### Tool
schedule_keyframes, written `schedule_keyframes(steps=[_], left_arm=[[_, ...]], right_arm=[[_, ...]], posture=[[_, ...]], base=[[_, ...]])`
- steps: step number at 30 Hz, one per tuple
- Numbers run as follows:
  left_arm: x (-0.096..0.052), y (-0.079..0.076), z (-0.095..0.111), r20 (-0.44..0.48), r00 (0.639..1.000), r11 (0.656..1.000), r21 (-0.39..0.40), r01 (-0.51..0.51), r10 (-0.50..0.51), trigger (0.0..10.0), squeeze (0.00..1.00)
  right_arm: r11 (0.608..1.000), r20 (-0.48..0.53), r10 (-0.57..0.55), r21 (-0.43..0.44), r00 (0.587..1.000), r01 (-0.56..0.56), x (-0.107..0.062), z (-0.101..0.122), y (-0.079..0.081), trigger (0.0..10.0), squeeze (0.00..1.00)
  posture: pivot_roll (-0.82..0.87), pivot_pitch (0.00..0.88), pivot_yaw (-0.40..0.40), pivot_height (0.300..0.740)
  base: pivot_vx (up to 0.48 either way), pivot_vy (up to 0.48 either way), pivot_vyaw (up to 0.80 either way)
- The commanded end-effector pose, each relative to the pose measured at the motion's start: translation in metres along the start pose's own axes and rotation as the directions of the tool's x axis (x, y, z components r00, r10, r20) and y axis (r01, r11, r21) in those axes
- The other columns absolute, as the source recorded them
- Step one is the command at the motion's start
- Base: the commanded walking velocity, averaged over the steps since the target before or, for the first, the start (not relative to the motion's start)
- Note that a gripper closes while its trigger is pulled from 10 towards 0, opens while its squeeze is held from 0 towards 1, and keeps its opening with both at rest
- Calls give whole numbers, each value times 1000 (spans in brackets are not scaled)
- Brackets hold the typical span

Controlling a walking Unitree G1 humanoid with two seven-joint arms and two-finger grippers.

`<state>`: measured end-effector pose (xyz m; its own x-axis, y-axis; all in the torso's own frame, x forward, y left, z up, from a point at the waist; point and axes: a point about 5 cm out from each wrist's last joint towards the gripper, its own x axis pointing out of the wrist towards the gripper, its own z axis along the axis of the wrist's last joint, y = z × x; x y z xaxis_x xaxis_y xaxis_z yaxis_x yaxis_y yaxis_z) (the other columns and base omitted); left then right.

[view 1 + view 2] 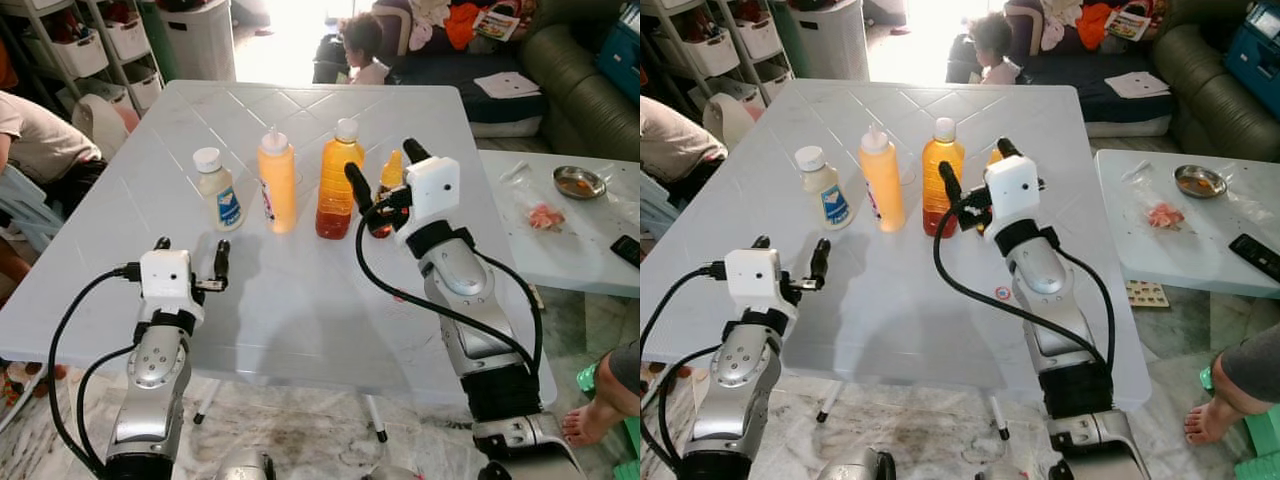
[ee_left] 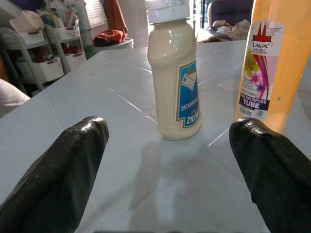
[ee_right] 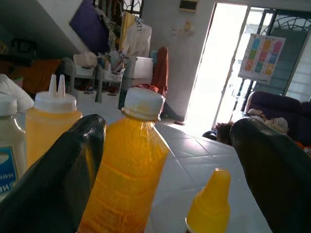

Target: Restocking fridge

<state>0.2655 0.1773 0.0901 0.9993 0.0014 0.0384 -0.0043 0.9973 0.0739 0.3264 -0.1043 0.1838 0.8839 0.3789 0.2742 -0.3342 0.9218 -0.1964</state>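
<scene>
The right gripper (image 1: 385, 175), fingers spread, is near the small yellow-capped bottle (image 1: 390, 185), while the left gripper (image 1: 190, 255) is hovering spread near the mayonnaise bottle (image 1: 217, 189).

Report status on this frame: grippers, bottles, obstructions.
Left gripper open, low, facing white mayonnaise bottle. Right gripper open, near small yellow-capped bottle, no contact confirmed. Tall orange squeeze bottle and amber bottle standing between. Nothing blocking.

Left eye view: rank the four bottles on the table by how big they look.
1. Squeeze bottle and orange-liquid bottle: too alike to rank.
2. Mayonnaise bottle.
3. Small yellow-capped bottle, partly hidden by the right end effector.
</scene>
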Motion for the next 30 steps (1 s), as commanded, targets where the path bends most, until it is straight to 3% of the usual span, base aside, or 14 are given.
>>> schedule_keyframes(steps=[1,30], left_arm=[[-1,0,0,-8,1000,1000,6,13,-13,10000,0],[-8,4,0,-28,999,999,34,37,-36,10000,0]], right_arm=[[1000,16,-4,16,1000,4,6,4,-2,10000,0],[993,-27,-18,116,999,21,60,7,-2,10000,0]], posture=[[-13,38,16,740],[33,64,26,740]], base=[[0,0,0],[0,0,0]])
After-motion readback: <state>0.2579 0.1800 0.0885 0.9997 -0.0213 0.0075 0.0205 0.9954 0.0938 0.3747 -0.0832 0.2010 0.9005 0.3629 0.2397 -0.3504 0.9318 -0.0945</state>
